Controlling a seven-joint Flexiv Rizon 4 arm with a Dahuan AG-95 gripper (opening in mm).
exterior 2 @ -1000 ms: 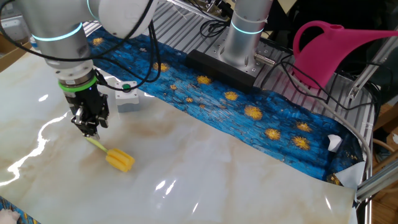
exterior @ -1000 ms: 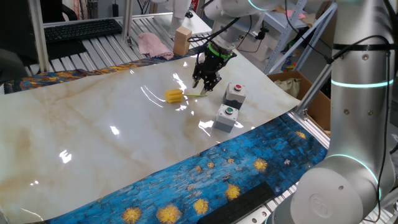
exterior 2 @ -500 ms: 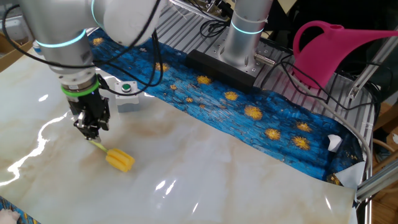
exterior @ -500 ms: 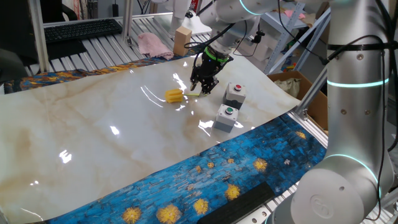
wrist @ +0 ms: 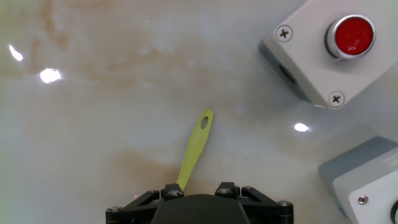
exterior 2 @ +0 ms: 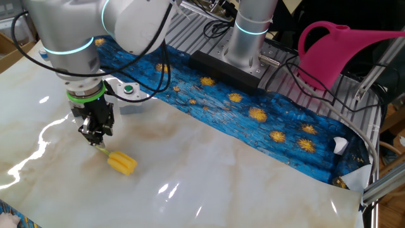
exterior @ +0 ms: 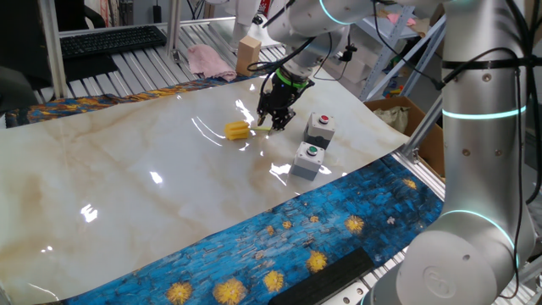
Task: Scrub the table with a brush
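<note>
On the table (exterior: 127,186), a glossy cream marble-patterned top, the brush (exterior: 238,130) lies flat, its yellow head toward the middle and its thin yellow-green handle (wrist: 194,149) running under the gripper (exterior: 273,123). The gripper points straight down over the handle's middle stretch, very low above the surface. In the hand view the handle's holed end sticks out past the gripper body, while the fingertips themselves are hidden, so whether the jaws already pinch the stick or merely straddle it cannot be told; from the other fixed view the gripper (exterior 2: 99,135) looks narrow, perhaps just touching the stick. A grey box with a red button (wrist: 323,46) and another with a green button (exterior: 308,159) stand just beside. A blue cloth with yellow swirls (exterior 2: 253,114) borders the table.
</note>
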